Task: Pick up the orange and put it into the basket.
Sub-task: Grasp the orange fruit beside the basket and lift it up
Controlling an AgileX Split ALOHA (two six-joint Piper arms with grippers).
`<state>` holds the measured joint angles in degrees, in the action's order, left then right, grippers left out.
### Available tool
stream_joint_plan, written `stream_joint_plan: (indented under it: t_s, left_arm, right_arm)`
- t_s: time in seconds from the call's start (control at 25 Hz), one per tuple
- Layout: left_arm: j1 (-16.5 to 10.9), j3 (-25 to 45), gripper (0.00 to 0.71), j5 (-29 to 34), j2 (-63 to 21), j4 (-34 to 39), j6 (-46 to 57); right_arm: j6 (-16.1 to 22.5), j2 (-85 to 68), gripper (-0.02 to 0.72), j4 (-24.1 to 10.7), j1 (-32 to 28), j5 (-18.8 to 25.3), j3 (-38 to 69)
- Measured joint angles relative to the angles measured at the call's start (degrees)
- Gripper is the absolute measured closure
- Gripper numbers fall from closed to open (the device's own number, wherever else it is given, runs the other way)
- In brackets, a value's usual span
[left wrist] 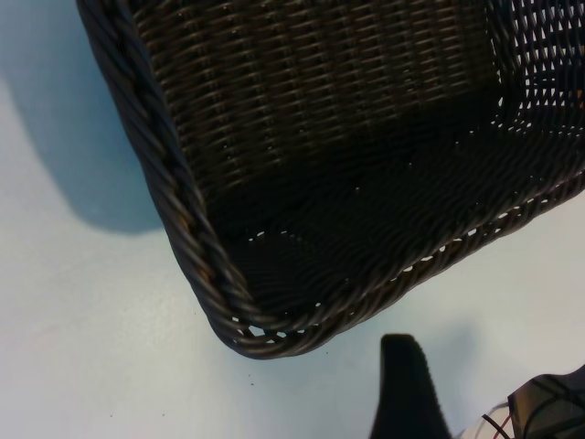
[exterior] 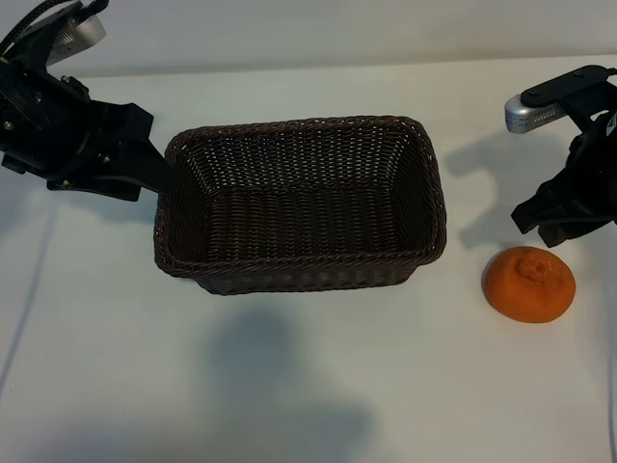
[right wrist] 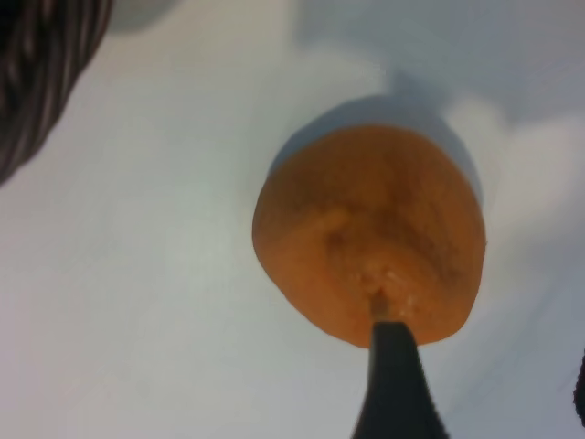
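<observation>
The orange [exterior: 529,283] lies on the white table to the right of the basket [exterior: 301,273], a little nearer the table's front edge, with its stem knob facing up [right wrist: 370,233]. My right gripper [exterior: 551,224] hovers just behind the orange, open and holding nothing. In the right wrist view one of its fingers [right wrist: 393,384] points at the fruit's stem end. The dark brown wicker basket stands in the middle of the table with nothing in it. My left gripper [exterior: 159,178] waits open beside the basket's left rim. One left finger [left wrist: 407,393] shows by the basket's corner [left wrist: 265,338].
White tabletop [exterior: 308,386] stretches around the basket, with bare room in front of it and between the basket and the orange. Both arms' shadows fall on the table.
</observation>
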<state>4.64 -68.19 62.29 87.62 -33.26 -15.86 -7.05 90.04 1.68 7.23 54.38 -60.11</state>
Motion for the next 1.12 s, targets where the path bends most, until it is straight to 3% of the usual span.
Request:
stream_joint_plan:
  t_s: [0.28,1.12]
  left_arm:
    - [0.00,0.00,0.219,0.00,0.00,-0.55,0.00]
    - [0.00,0.00,0.219,-0.07,0.00,-0.60,0.05]
  right_arm:
    - [0.40,-0.04,0.247,3.09,0.00,-0.97,0.04]
    - [0.18,10.29,0.247,4.17,0.00,-3.33,0.04]
